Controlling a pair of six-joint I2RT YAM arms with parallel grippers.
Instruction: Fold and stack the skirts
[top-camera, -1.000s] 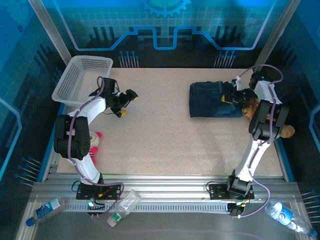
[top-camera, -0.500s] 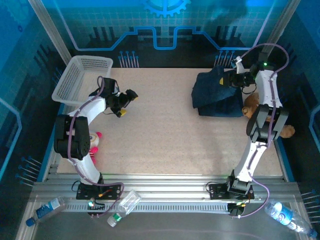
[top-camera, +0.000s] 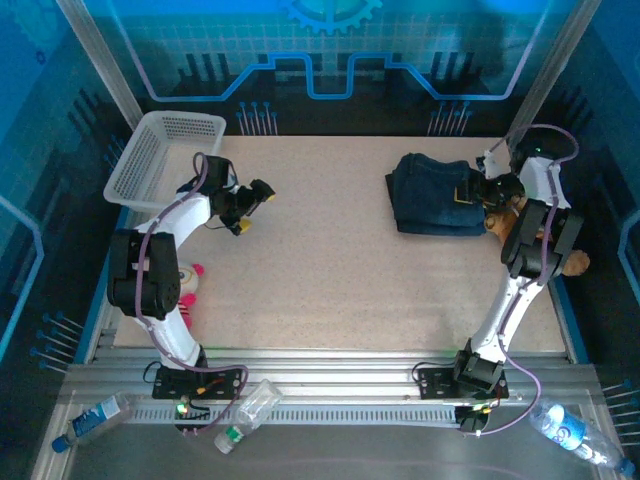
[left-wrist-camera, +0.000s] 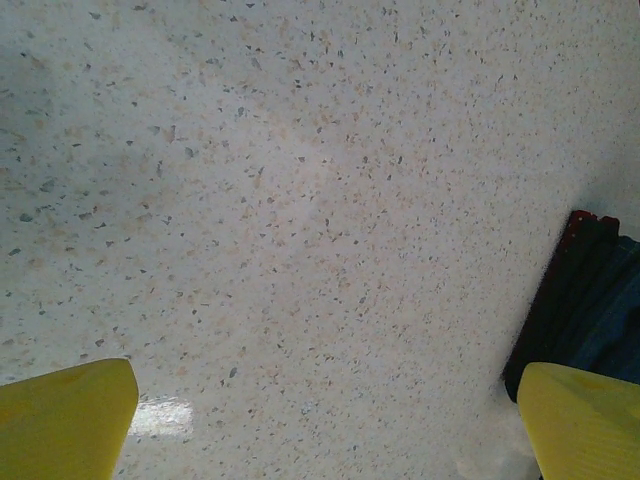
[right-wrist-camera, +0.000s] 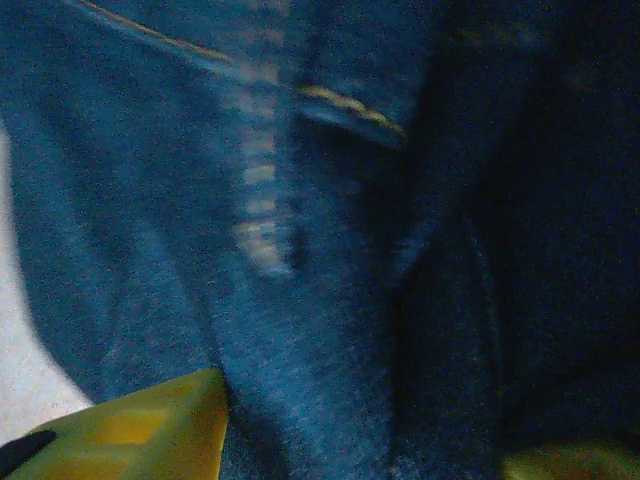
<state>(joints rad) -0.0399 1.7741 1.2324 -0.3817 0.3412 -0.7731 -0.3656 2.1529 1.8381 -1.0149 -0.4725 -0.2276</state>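
The right claw (top-camera: 472, 190) hangs low over the far right of the table. Its yellow fingers (right-wrist-camera: 140, 430) are spread well apart and clamp nothing, with dark blue cloth right beneath them. The left claw (top-camera: 252, 208) hovers over the far left with its fingers (left-wrist-camera: 70, 420) as wide as they go, empty, above bare tabletop.

The table (top-camera: 320, 290) is a broad pale slab, speckled like stone, hard and faintly glossy. Left of and beyond the left claw stands a white plastic basket (top-camera: 165, 160), rectangular, its walls a fine lattice. Just left of the right claw lies the pile of skirts (top-camera: 430, 195), a soft squarish bundle. Its top denim skirt (right-wrist-camera: 300, 300) is heavy and rumpled, with a tan-stitched seam and a paler worn strip. From the left wrist, off to that claw's right, the pile shows thin stacked layers: a sliver of red, then black, then blue. Close on the right claw's near side sits a fuzzy brown teddy bear (top-camera: 500, 215). Well back from the left claw, by its arm, lies a small pink-and-white plush toy (top-camera: 188, 285).
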